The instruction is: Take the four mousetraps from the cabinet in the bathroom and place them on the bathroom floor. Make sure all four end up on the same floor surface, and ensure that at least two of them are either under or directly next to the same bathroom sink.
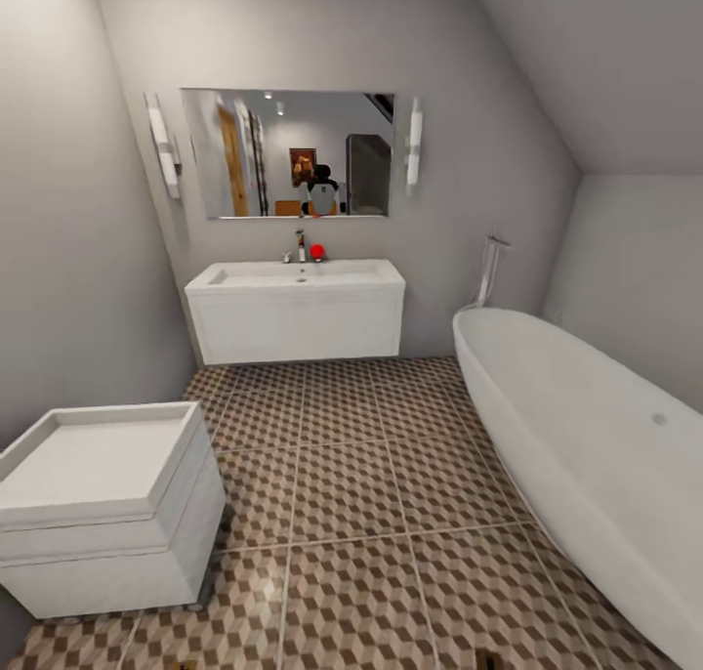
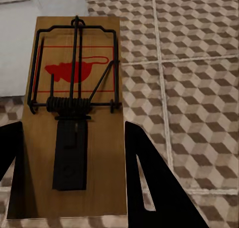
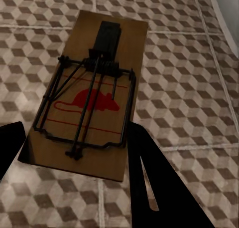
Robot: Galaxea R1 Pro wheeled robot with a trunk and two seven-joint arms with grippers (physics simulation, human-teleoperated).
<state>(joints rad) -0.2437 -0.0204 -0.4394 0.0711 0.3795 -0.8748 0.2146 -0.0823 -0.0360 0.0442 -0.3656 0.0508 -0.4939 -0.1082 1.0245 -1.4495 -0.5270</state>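
Note:
A mousetrap, a flat wooden board with black wire parts and a red mouse print, lies between the dark fingers of my left gripper, which is shut on it. My right gripper is shut on a second mousetrap of the same look. Both traps hang above the bathroom floor, tiled in a brown and beige cube pattern. A white sink hangs on the far wall under a mirror. The cabinet is under the sink.
A white bathtub runs along the right side. A low white box-shaped fixture stands at the near left, its corner also in the left wrist view. A faucet and a red item sit on the sink.

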